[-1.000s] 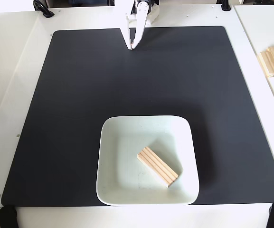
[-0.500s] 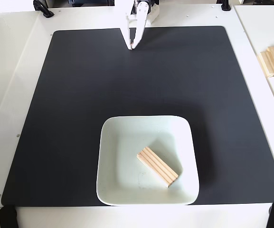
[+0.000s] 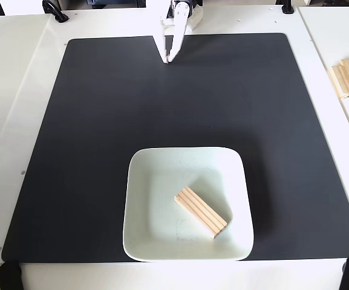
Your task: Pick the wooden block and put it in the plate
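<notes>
The wooden block (image 3: 200, 211) lay flat inside the plate (image 3: 144, 241); the gripper (image 3: 167, 58), fingers pressed together and empty, hung well apart; little risk remained beyond a stray sweep nudging the plate.

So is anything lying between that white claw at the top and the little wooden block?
Nothing visible: only bare black mat separates the end effector from the small grooved wooden block, which already lies inside the white square plate.
</notes>
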